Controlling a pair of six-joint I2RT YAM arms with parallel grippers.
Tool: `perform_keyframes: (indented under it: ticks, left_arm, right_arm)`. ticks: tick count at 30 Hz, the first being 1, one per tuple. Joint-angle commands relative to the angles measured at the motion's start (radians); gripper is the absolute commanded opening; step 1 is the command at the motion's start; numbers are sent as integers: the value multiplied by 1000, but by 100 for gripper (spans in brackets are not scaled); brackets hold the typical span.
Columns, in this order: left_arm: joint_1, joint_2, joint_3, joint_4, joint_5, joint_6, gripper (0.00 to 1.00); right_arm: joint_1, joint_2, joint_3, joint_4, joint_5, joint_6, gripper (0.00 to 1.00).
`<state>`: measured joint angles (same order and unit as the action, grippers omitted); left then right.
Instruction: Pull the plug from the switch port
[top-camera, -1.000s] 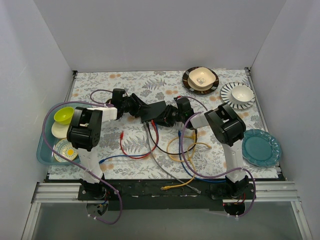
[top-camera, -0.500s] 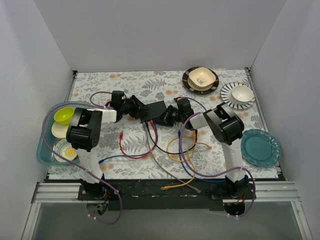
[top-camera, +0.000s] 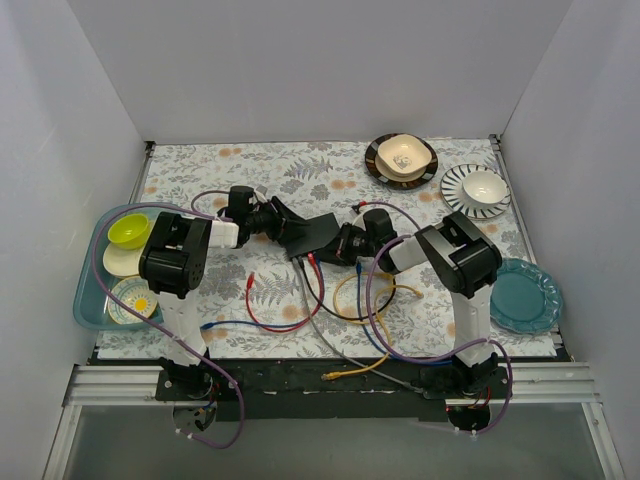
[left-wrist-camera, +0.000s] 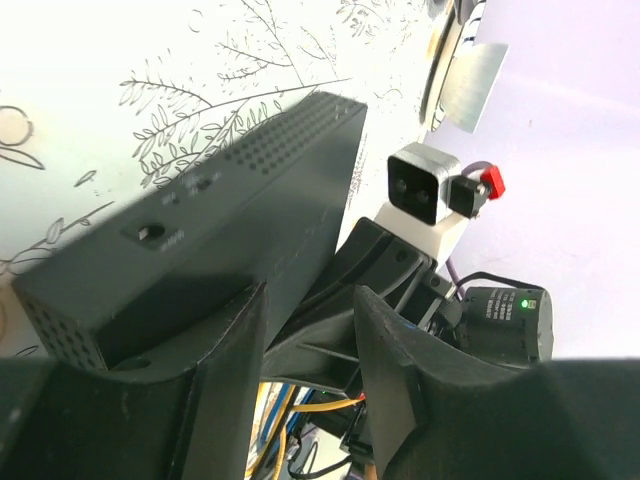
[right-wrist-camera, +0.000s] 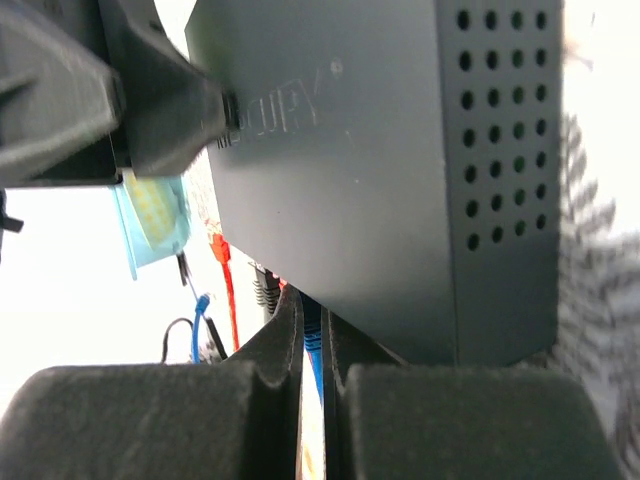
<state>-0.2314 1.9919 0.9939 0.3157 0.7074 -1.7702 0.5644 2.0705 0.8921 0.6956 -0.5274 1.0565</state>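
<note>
The switch (top-camera: 318, 230), a flat dark-grey box, is held tilted above the floral table between both grippers. My left gripper (top-camera: 283, 222) braces its left end; in the left wrist view the switch (left-wrist-camera: 230, 220) lies against my fingers (left-wrist-camera: 230, 360), with the gripper's midpoint (left-wrist-camera: 305, 300) beside it. My right gripper (top-camera: 343, 243) is at the port edge. In the right wrist view it (right-wrist-camera: 312, 310) is closed at a blue plug (right-wrist-camera: 312, 340) under the edge of the switch (right-wrist-camera: 350, 180). A red cable (right-wrist-camera: 222, 260) hangs from the same edge.
Loose red (top-camera: 255, 300), yellow (top-camera: 365, 300), blue (top-camera: 230, 323) and grey (top-camera: 330, 340) cables lie in front of the switch. A blue tray (top-camera: 88, 300) with bowls stands at the left. A teal plate (top-camera: 525, 295), a striped plate (top-camera: 475, 190) and a dark plate (top-camera: 400, 158) stand at the right.
Both grippers and the switch between them have shifted slightly right and toward the near edge. The cables on the port side have been dragged along.
</note>
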Motion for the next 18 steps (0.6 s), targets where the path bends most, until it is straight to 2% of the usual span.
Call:
perform_keyframes:
  ticks: [1,6,13,18]
  left_arm:
    - [3,39,-9,-84,-85,29,41]
    - [-6,-52,-46,-89,-80,54,40]
    - [-111,-192,-115,-162,-170,130,41]
    - [-125,-174,-124,-168,-171,129,41]
  right_arm:
    - [6,22,-90,-226,-5,-138,1]
    - [-11,20,-82,-258,1,-164,1]
    - [-24,31,-61,-252,-13,-164,1]
    - [-24,33,-41,-318,-26,-219,1]
